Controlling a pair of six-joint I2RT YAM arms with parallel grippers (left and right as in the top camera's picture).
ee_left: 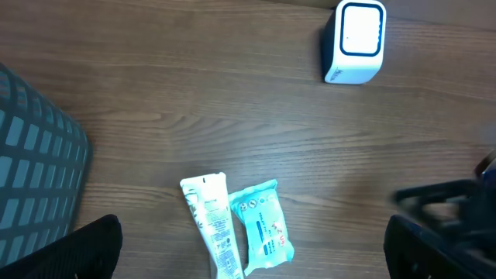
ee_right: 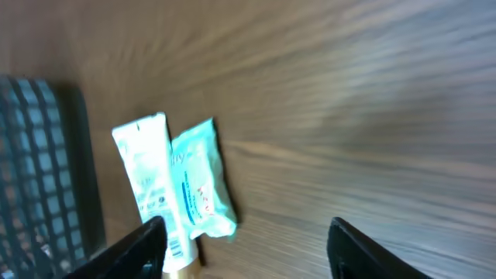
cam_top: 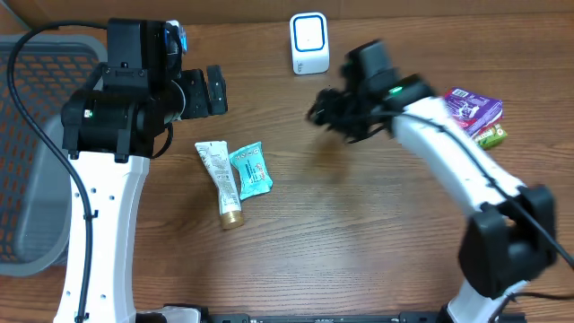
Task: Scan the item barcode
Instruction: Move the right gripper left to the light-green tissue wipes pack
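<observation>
A white scanner (cam_top: pixel 309 42) stands at the back of the table, also seen in the left wrist view (ee_left: pixel 355 43). A white tube (cam_top: pixel 220 182) and a teal wipes pack (cam_top: pixel 250 170) lie side by side left of centre. My left gripper (cam_top: pixel 213 90) hovers above and behind them, open and empty; its view looks down on the tube (ee_left: pixel 213 225) and the pack (ee_left: pixel 263 225). My right gripper (cam_top: pixel 323 112) hangs below the scanner, blurred, open with nothing between its fingers. In its view (ee_right: pixel 248 252) the tube (ee_right: pixel 147 178) and the pack (ee_right: pixel 200 182) lie ahead to the left.
A grey mesh basket (cam_top: pixel 36 161) sits at the table's left edge. A purple packet (cam_top: pixel 473 108) and a green item (cam_top: pixel 491 135) lie at the right, behind my right arm.
</observation>
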